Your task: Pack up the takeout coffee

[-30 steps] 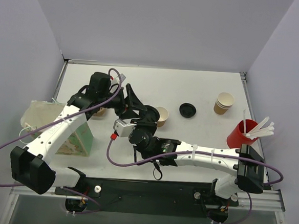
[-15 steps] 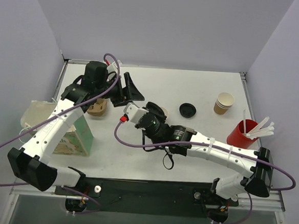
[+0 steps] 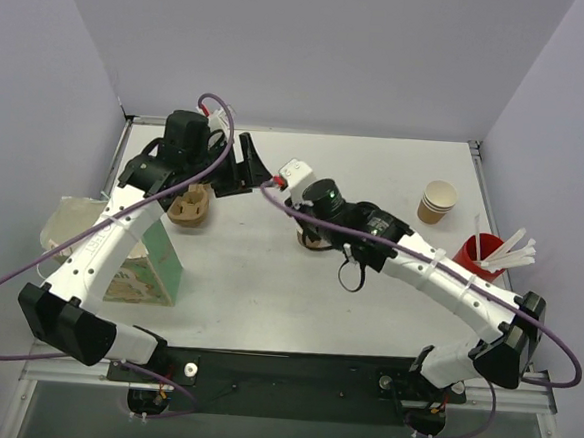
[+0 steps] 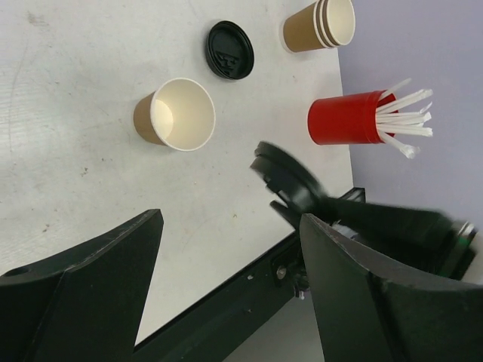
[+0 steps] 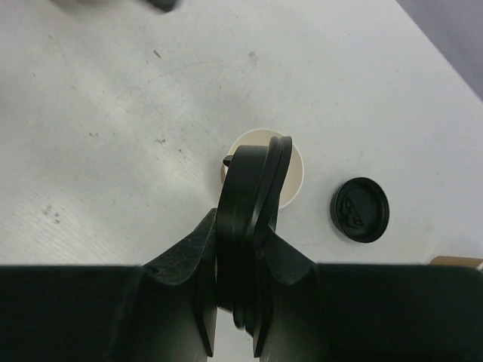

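Right jaws pinching black lid point(image 5: 253, 211) — edge-on, left jaws wide

Left claw point(image 4: 230, 226) stands wide open, while right claw point(image 5: 243, 235) pinches a black lid point(image 5: 253, 173) edgewise.

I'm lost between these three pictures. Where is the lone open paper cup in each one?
Top view: centre, open paper cup mostly hidden under the right arm.
Left wrist view: upper left, in plain sight.
Right wrist view: centre, behind the upright black lid.
Shared landmark: the flat black lid beside it in both wrist views; the stack of cups in top and left wrist views.
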{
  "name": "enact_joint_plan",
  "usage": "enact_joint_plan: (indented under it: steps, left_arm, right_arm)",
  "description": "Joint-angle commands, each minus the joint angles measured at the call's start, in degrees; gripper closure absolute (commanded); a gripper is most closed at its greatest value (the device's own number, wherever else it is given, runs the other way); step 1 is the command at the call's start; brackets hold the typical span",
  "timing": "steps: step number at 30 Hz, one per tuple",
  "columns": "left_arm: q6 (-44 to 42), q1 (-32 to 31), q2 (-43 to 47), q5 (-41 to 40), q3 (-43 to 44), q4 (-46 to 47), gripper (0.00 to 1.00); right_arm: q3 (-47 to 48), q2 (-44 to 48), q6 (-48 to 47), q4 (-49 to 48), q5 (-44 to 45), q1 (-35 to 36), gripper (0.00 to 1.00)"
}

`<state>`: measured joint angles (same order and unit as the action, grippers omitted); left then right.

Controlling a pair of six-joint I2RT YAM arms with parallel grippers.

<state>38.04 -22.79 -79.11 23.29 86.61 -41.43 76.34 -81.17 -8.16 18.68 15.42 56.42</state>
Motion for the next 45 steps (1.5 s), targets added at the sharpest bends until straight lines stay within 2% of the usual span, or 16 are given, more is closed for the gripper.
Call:
enact_joint_plan:
  steps: [1,2,4,5,8,10,12,17,26,35,45]
  left_arm:
    - [-2.36,0.46,-0.78,-2.19,0.85,2.4,0.16]
    - [-2.53,0.46,-0.96,-2.37,0.15,2.67,0.16]
    - [-2.45,0.46,-0.96,-2.46,-0.56,3.98,0.16]
    - [-2.53,0.46,-1.13,-2.46,-1.52,4.68,0.16]
    - [-2.01,0.37,-1.57,-1.76,-3.28,7.15,0.16]
    - [-1.83,0.29,-1.84,-0.97,-4.16,8.73,0.16]
    - [-1.31,0.02,-1.92,-0.61,-6.44,11.35,0.16]
    - [0.97,-0.42,-2.8,1.49,-11.1,17.08,0.16]
    - [6.68,-1.03,-4.82,3.69,-16.03,24.19,0.21]
    - [17.31,-1.03,-2.98,6.85,-21.56,38.25,0.23]
    - [26.9,-1.03,-1.92,7.3,-27.01,53.55,0.27]
  right_arm:
    - [4.96,0.4,15.42,2.15,-17.41,-8.85,0.99]
    - [5.31,-0.13,17.98,2.07,-25.01,-10.79,0.99]
    - [5.41,-0.75,22.2,0.23,-32.17,-16.68,0.99]
    - [4.97,-1.36,27.36,-2.83,-38.99,-18.35,1.0]
    - [1.28,-2.24,38.08,-11.78,-50.7,-24.42,1.0]
    - [-2.14,-3.12,43.91,-16.89,-54.25,-27.85,1.0]
    - [-5.22,-3.47,52.17,-26.55,-57.94,-29.35,1.0]
    - [-13.22,-4.96,63.52,-43.06,-59.19,-31.55,1.0]
    - [-20.52,-6.11,76.62,-59.35,-57.87,-32.96,0.99]
    - [-22.72,-6.55,82.43,-66.48,-57.08,-33.22,0.99]
    - [-23.86,-6.2,85.33,-69.57,-57.08,-33.22,0.99]
